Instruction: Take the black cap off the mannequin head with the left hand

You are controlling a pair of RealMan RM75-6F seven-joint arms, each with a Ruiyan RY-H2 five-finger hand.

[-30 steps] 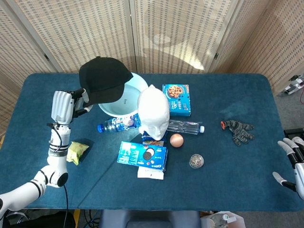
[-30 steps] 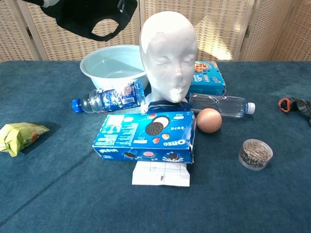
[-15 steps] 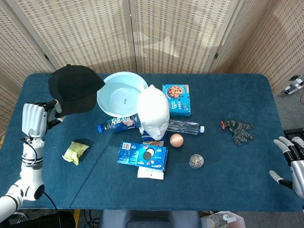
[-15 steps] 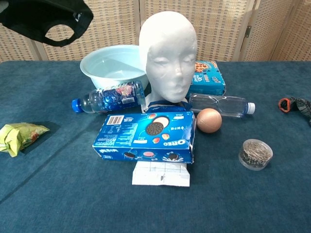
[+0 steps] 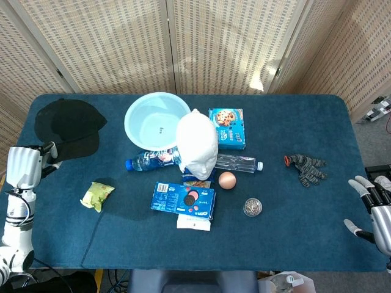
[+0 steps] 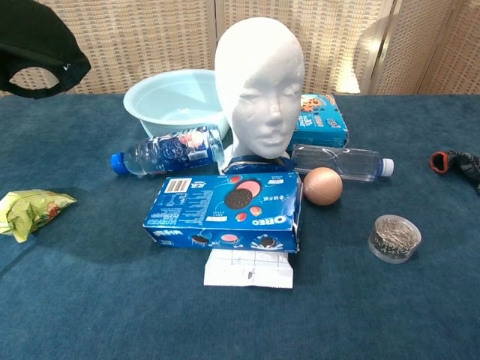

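Note:
The black cap (image 5: 66, 125) hangs over the table's far left end, gripped at its edge by my left hand (image 5: 24, 166). In the chest view the black cap (image 6: 34, 46) shows at the top left, above the table; the hand itself is out of that frame. The white mannequin head (image 5: 197, 145) stands bare in the middle of the table, and the mannequin head (image 6: 259, 86) faces the chest camera. My right hand (image 5: 372, 207) hovers off the right edge, fingers spread and empty.
A light blue bowl (image 5: 157, 120) sits behind the head, with a water bottle (image 5: 153, 160) and a clear bottle (image 5: 238, 163) beside it. An Oreo box (image 5: 183, 200), cookie box (image 5: 226, 128), egg (image 5: 227, 180), small jar (image 5: 253, 207), green packet (image 5: 98, 195) and gloves (image 5: 306, 167) lie around.
My left hand has carried the cap leftward and lower, from beside the bowl to the table's far left end. The right hand has barely shifted.

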